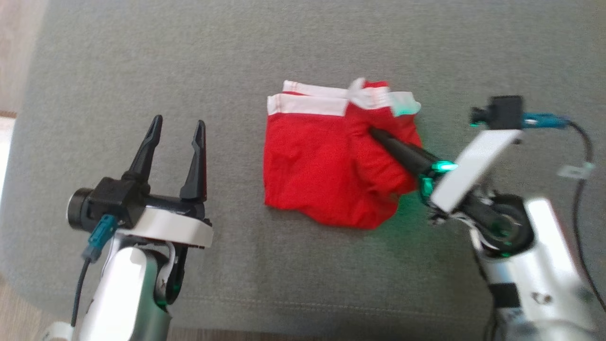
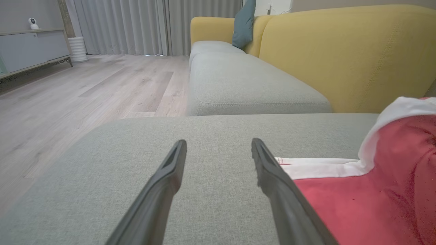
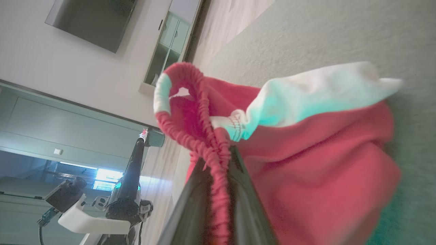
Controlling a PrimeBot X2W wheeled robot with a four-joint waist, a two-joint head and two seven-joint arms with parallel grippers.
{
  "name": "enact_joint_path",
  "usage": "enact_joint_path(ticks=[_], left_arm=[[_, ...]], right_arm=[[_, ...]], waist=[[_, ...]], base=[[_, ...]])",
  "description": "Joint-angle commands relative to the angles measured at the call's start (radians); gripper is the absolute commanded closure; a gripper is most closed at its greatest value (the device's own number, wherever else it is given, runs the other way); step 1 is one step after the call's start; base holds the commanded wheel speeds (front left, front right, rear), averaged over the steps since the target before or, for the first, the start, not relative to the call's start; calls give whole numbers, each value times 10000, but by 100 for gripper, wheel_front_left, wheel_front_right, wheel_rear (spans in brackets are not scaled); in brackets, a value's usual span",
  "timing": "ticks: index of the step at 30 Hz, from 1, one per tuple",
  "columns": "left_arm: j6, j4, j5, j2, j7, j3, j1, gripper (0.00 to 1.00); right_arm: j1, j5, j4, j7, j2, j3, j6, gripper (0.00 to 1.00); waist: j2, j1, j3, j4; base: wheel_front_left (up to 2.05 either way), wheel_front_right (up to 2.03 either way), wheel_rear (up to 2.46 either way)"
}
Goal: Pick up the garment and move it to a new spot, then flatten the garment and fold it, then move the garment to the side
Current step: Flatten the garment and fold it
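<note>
While right tool point(image 1: 373, 131) pinches one garment point(image 1: 310, 163), left tool point(image 1: 179, 122) gapes.

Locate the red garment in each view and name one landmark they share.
Head view: garment at centre, right hand gripping its right part.
Left wrist view: garment at lower right, beside left hand.
Right wrist view: garment centre and right, its edge pinched in right hand.
Shared landmark: grey cushion under it.
</note>
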Motion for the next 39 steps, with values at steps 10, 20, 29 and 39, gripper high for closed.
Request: enact_joint_path(ticks=[10,20,29,39], left_arm=[[-124,-120,72,-67,-53,299,-373,0],[-150,-189,160,-134,-53,379,-310,0],[-131,-267,236,-154,-53,564,-209,0],[-77,-248,255,-29,-53,834,44,0]], right_arm=[[-1577,-1145,2276,-2933,279,2484,-7,100],[-2018,-1352,3427,-5495,287,4368,-7,2],[-2463,-4079,3491,-8172,97,4531,-7,0],[-798,-7585,1947,-9345,-549,1000,-7,0]], waist=[[0,0,154,564],[0,0,73,516],[0,0,24,215],[0,0,-218,-313]], base=[[0,0,0],[0,0,0],[0,0,0],[0,0,0]])
